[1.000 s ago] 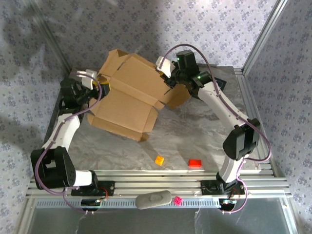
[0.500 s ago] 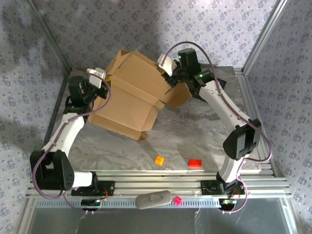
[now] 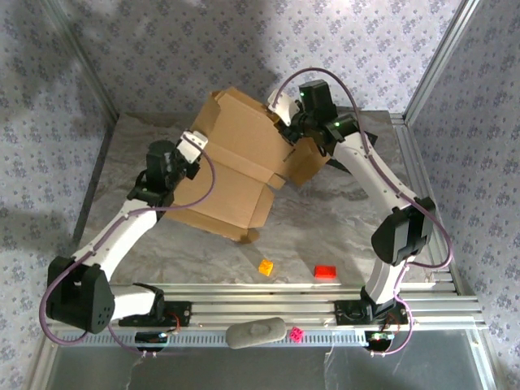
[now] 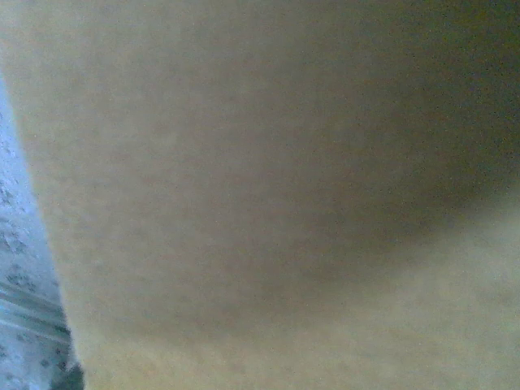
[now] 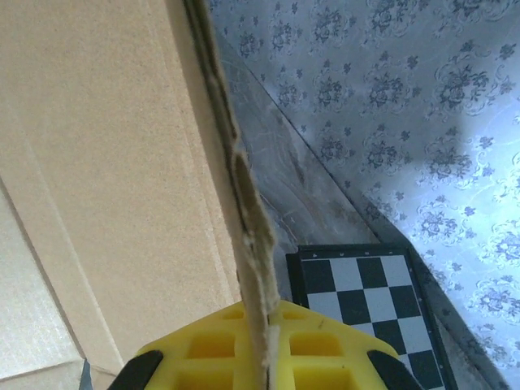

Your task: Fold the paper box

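Cardboard paper box [image 3: 231,166], tilted up at the table's [image 3: 333,223] far side, looks light and stiff. The right tool [image 5: 262,345] pinches its edge, a sensible hold. Whether the left tool [image 3: 191,148] is open cannot be told.

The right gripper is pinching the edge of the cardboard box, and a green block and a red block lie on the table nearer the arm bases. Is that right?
Not quite. The top view shows an orange block, not a green one, beside the red block. The rest holds: the right gripper pinches the cardboard box by its edge.
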